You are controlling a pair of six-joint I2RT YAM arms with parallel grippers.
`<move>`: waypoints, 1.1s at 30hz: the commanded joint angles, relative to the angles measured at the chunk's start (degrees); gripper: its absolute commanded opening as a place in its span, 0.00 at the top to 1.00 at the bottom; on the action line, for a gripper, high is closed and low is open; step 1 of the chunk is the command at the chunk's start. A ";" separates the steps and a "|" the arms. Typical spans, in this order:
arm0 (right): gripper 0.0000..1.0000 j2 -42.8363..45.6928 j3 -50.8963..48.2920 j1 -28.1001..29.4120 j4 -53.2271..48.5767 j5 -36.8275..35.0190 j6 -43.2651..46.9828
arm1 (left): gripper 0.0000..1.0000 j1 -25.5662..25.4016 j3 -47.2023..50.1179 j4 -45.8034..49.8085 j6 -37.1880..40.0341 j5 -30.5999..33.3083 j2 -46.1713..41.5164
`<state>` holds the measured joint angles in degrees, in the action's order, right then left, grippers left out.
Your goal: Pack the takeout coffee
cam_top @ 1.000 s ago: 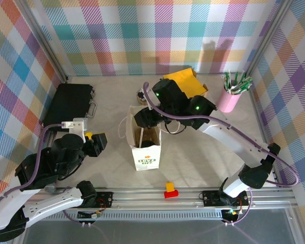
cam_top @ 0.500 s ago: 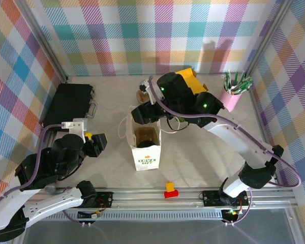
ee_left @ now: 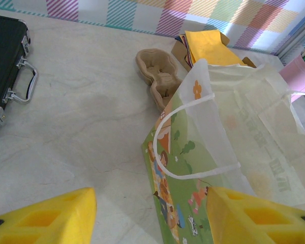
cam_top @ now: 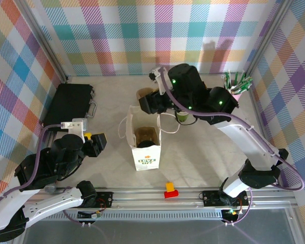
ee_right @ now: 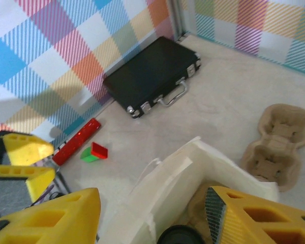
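White paper bag with green print [cam_top: 146, 157] stands upright mid-table, mouth open. The right arm [cam_top: 244, 142] hangs over its far side and hides much behind it. Small paper cup, cream top, green band: the takeout coffee [cam_top: 182, 117] peeks out under that arm, just right of the bag, outside it. Right gripper [ee_right: 150, 218] is over the bag mouth, yellow fingers spread wide, nothing between. Left gripper [ee_left: 150, 221] is likewise wide and empty, well left of the bag in the top view. The right wrist view looks into the bag — a brown pulp piece [ee_right: 203, 203] and a dark round shape [ee_right: 180, 235], can't tell what. The left wrist view gives the bag's cartoon-printed side and thin looped handle [ee_left: 193, 137]. Brown moulded-pulp two-cup tray [ee_left: 160, 76] lies behind the bag, black hard case with metal latches [cam_top: 71, 101] far left, pink tumbler of sticks [cam_top: 230, 99] far right.
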<state>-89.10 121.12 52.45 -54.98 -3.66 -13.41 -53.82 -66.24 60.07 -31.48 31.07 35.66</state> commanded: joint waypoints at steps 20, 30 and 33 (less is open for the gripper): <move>0.39 -15.36 11.06 -32.36 1.64 -1.22 2.20 | 0.41 0.43 -2.14 0.24 1.37 3.41 1.86; 0.38 -33.53 18.82 -38.57 4.13 -3.46 2.58 | 0.41 0.47 -0.21 -3.71 2.19 1.58 3.44; 0.38 -37.59 18.91 -39.82 6.09 -3.23 2.58 | 0.41 0.45 -0.47 -4.17 2.67 1.73 4.26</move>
<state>-124.29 137.71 13.72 -51.51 -6.31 -11.46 -53.82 -66.98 57.91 -30.15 32.86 39.18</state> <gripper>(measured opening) 0.620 0.590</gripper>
